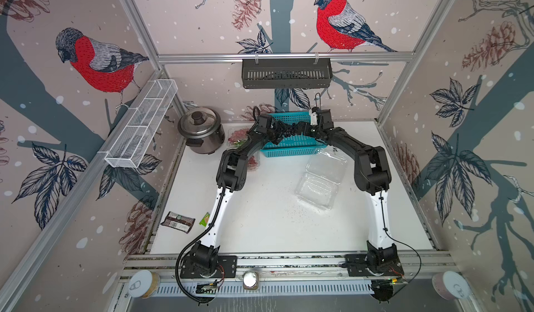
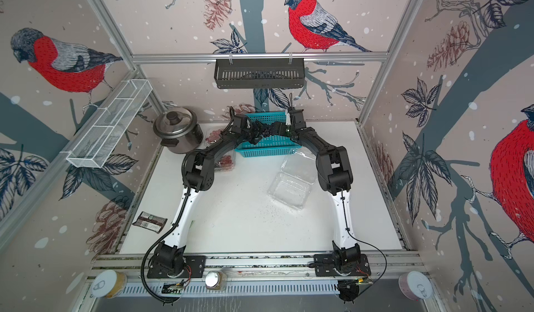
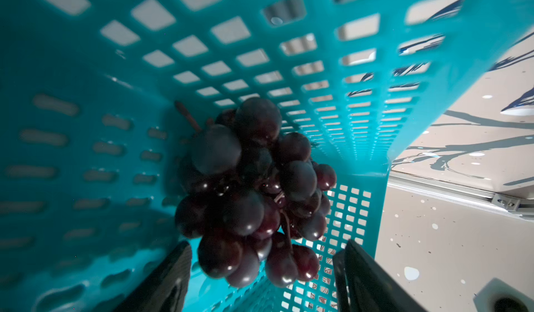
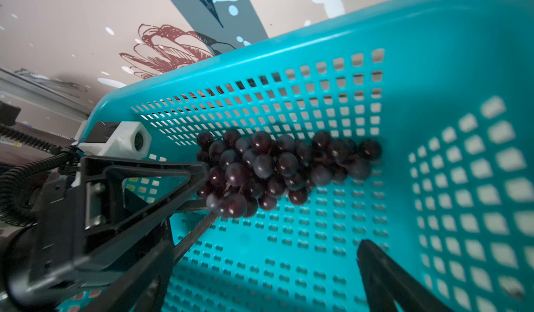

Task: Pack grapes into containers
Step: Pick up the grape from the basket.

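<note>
**Teal basket, dark bunch, both grippers inside**

Both my arms reach to the back of the table (image 1: 260, 226) and meet inside the basket (image 1: 289, 151). A bunch of dark purple grapes (image 3: 248, 192) lies on the basket floor, against its perforated long wall.

My left gripper (image 3: 265, 247) stands wide, with one finger on each side of the bunch's near end. The left wrist view shows a sliver of gap at each finger, so I am around the grapes, not clamped on them. In the right wrist view one left fingertip (image 4: 199, 170) seems to touch the edge of the bunch.

My right gripper (image 4: 264, 247) is spread fully and holds nothing. It hangs over the basket floor, short of the bunch, and one of its fingers (image 4: 375, 267) shows clearly.

In both top views an empty container (image 1: 320, 177) lies open on the table. It sits just in front of the basket's right end, near my right arm, with its lid folded back.

Two more containers sit left of the basket, partly hidden by my left arm. The far container (image 1: 230, 142) is between the rice cooker (image 1: 199, 128) and the basket, and holds a red bunch (image 1: 241, 134) with some green beside it. The near container (image 1: 258, 167) shows a second red bunch (image 1: 253, 161) beside my forearm. I cannot tell whether either lid is closed.
</note>
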`<state>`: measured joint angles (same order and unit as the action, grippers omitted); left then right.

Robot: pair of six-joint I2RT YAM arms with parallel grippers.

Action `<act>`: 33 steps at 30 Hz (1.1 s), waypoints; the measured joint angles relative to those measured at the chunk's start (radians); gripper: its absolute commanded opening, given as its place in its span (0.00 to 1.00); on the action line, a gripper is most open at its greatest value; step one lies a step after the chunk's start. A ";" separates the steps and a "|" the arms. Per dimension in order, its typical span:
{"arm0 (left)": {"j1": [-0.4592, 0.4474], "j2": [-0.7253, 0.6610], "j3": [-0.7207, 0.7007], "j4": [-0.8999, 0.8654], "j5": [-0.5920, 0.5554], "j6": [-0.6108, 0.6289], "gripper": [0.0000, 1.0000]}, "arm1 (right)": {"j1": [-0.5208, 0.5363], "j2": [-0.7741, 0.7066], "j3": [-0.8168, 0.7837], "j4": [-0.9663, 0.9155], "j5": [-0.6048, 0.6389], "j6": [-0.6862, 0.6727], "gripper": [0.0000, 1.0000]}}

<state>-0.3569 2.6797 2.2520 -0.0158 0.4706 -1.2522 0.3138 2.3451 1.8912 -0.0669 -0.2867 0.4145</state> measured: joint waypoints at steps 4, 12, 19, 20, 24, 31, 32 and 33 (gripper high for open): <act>0.006 0.006 0.000 0.021 0.000 -0.020 0.82 | 0.000 0.064 0.069 0.001 -0.023 -0.006 1.00; 0.009 0.009 0.001 0.040 0.001 -0.034 0.82 | 0.002 0.177 0.211 0.004 -0.067 0.003 1.00; 0.006 0.010 0.001 0.055 0.002 -0.042 0.81 | 0.018 0.209 0.218 0.017 -0.144 0.035 1.00; 0.006 0.010 0.001 0.056 0.002 -0.042 0.80 | 0.018 0.209 0.209 0.025 -0.166 0.040 1.00; 0.006 0.010 0.001 0.059 0.002 -0.050 0.77 | 0.013 0.193 0.130 0.100 -0.244 0.093 1.00; 0.006 0.010 0.000 0.079 0.008 -0.059 0.65 | -0.011 0.084 -0.009 0.212 -0.326 0.163 1.00; 0.006 0.011 0.000 0.082 0.008 -0.061 0.64 | -0.016 0.067 -0.023 0.227 -0.331 0.162 1.00; 0.006 0.013 0.000 0.084 0.008 -0.065 0.63 | -0.019 0.050 -0.036 0.239 -0.333 0.163 1.00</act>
<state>-0.3511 2.6923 2.2520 0.0685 0.4782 -1.3174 0.2947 2.3955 1.8553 0.1722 -0.6201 0.5774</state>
